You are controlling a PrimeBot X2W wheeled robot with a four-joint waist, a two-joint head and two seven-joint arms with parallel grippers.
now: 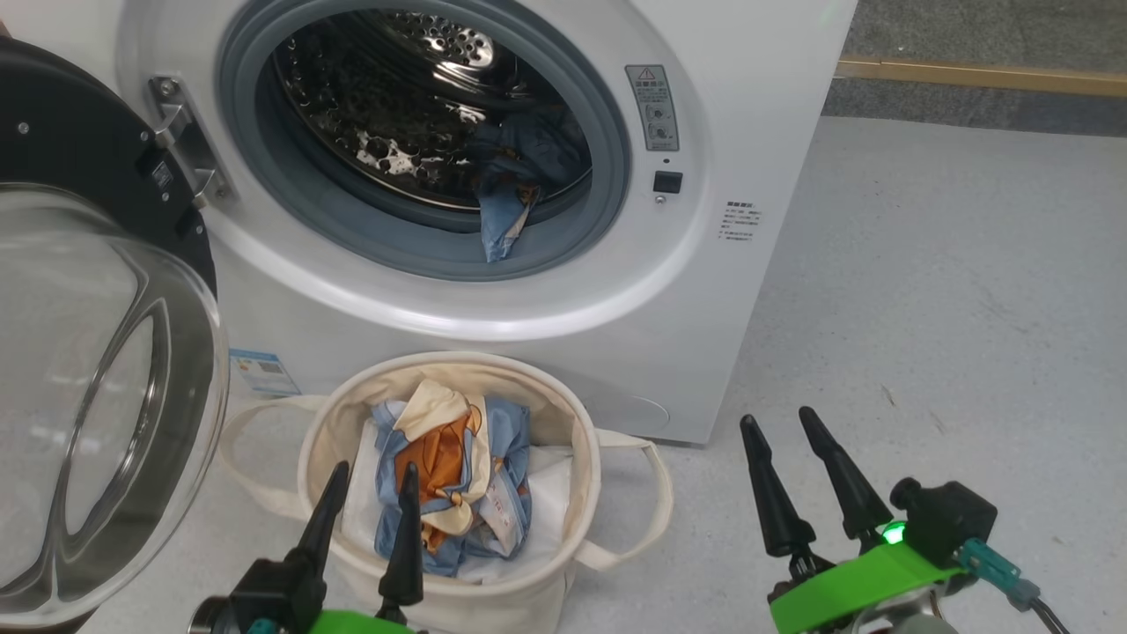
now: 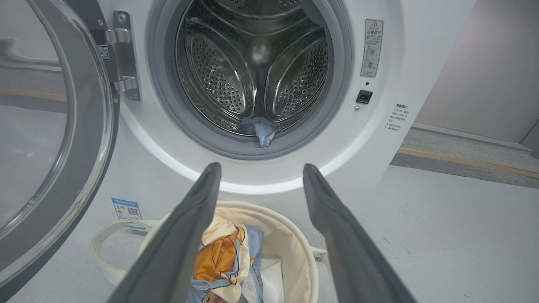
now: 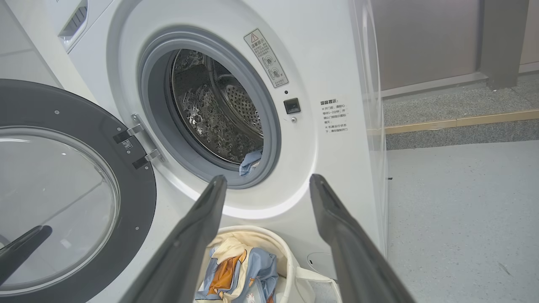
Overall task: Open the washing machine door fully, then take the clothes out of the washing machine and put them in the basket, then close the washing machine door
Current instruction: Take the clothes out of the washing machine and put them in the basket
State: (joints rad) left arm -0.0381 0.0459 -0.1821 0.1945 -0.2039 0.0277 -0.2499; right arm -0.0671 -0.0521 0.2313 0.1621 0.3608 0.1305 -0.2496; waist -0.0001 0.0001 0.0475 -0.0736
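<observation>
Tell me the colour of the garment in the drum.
Light blue; the garment shows best in the head view.

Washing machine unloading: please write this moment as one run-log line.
door: open | drum: blue garment at lip | basket: clothes inside | left gripper: open, empty | right gripper: open, empty
</observation>
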